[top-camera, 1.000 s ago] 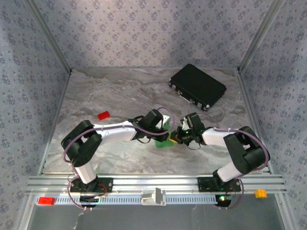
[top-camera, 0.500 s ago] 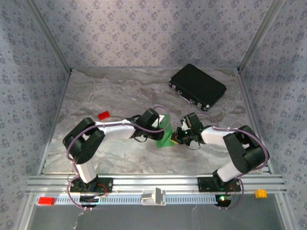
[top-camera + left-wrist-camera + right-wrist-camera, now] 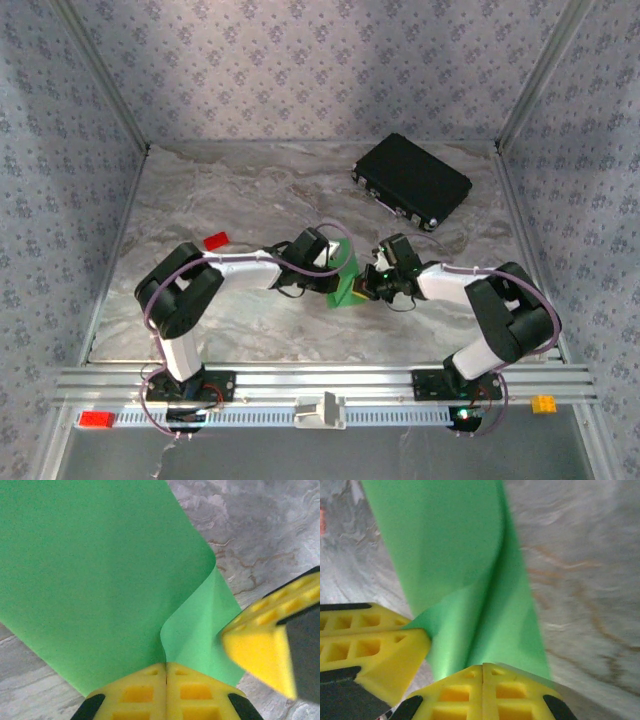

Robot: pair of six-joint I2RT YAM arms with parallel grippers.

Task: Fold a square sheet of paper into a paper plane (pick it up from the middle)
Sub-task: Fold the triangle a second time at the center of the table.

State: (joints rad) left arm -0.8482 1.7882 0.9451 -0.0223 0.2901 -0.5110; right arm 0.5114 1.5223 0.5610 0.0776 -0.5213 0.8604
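Both grippers are clenched on the square sheet of paper (image 3: 349,290) at the middle of the marble table (image 3: 200,190). The left gripper (image 3: 166,672) and right gripper (image 3: 484,675) pinch just beside each other, and the sheet's curling fold runs away between them.

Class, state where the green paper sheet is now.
The green paper sheet is mid-table in the top view, pinched between the left tool and the right tool, on the near side of the black case.
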